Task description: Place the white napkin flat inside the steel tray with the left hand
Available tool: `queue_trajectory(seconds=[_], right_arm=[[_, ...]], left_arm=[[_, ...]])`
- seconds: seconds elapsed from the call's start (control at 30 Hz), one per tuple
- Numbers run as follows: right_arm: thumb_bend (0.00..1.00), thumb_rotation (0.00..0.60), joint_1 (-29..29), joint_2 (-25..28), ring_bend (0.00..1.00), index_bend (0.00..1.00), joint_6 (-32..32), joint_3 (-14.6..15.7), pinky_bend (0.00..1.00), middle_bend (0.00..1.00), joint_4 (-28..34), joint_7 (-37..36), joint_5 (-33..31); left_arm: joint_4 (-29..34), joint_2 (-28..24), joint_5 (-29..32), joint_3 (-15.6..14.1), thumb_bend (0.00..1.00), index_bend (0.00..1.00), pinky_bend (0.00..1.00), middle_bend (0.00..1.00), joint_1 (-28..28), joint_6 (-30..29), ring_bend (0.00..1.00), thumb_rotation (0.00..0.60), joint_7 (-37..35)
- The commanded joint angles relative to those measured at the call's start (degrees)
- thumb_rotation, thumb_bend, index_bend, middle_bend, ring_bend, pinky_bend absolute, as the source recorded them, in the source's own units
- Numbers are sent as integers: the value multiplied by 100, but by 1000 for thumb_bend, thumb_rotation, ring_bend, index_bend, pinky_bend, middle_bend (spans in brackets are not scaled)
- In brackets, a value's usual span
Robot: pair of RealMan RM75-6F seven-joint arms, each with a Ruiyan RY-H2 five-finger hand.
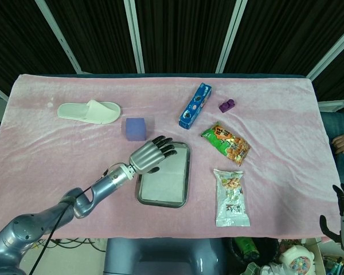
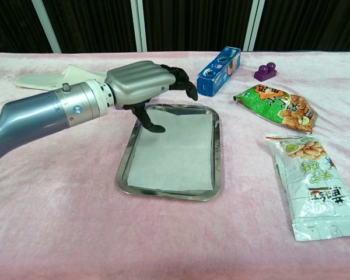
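Note:
The white napkin (image 1: 165, 179) (image 2: 176, 153) lies flat inside the steel tray (image 1: 188, 172) (image 2: 163, 191), covering most of its floor. My left hand (image 1: 149, 154) (image 2: 141, 85) hovers above the tray's far left corner, raised clear of the napkin. Its fingers are apart and slightly curled, and it holds nothing. My right hand (image 1: 341, 215) shows only at the lower right edge of the head view, off the table, with its dark fingers apart and nothing in them.
A purple cube (image 1: 135, 128) stands just beyond the tray, close to my left hand. A white slipper (image 1: 89, 111) lies far left. A blue box (image 2: 219, 70), a small purple piece (image 2: 264, 72), a green snack bag (image 2: 276, 107) and a white snack bag (image 2: 312, 184) lie right of the tray.

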State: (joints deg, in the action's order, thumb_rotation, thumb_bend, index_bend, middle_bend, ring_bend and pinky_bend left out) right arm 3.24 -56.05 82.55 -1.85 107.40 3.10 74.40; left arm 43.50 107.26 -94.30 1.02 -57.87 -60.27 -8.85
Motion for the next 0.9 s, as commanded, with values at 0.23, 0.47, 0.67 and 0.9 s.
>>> queue_trajectory(seconds=[0.23,0.47,0.67,0.9], right_arm=[[392,600,2,-27,87,0,67,4,153,0,-65,94,77],[351,600,5,-46,86,0,139,13,153,0,-117,204,174],[320,600,4,-39,84,0,167,37,151,0,-151,226,287],[309,600,5,-42,84,0,269,62,151,0,-255,172,548]], left_arm=[[1644,-1287,494,205,192,223,135,187,740,-569,61,600,1046],[3720,-2697,1513,274,179,193,95,154,1784,-1018,50,600,2306],[5064,-3779,2058,-96,169,191,95,143,3191,-2178,43,600,2294],[5346,-4045,2105,-484,167,182,24,107,4080,-2628,0,600,1963]])
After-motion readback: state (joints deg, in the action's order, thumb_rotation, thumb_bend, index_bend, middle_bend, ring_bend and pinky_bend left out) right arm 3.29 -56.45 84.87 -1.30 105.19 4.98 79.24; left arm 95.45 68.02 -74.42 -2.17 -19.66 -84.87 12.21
